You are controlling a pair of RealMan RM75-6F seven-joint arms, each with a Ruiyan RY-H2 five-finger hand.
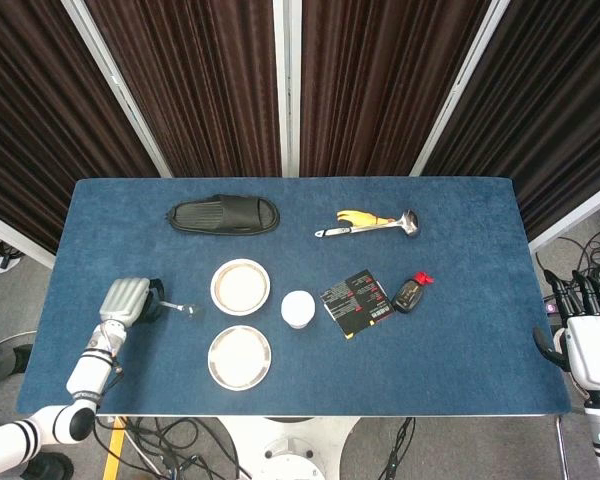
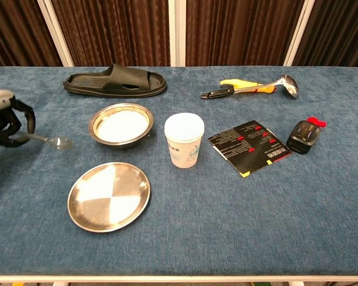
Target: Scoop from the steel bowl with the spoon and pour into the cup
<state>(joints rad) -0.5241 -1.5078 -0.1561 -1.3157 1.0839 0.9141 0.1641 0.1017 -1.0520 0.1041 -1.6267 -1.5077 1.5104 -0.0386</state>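
My left hand (image 1: 128, 299) (image 2: 5, 120) sits at the table's left side and grips the handle of a small clear plastic spoon (image 1: 184, 309) (image 2: 53, 142), whose bowl points right toward the steel bowl (image 1: 240, 286) (image 2: 121, 124). That bowl holds something white. The white paper cup (image 1: 297, 308) (image 2: 184, 140) stands upright just right of the bowl. Off the table's right edge my right hand (image 1: 580, 330) hangs with fingers apart and nothing in it; the chest view does not show it.
A flat steel plate (image 1: 239, 357) (image 2: 109, 195) lies in front of the bowl. A black slipper (image 1: 225, 214) (image 2: 114, 81) and a ladle with a yellow tool (image 1: 368, 223) (image 2: 253, 87) lie at the back. A black booklet (image 1: 356, 303) (image 2: 250, 147) and a small black device (image 1: 410, 293) (image 2: 304, 135) lie to the right.
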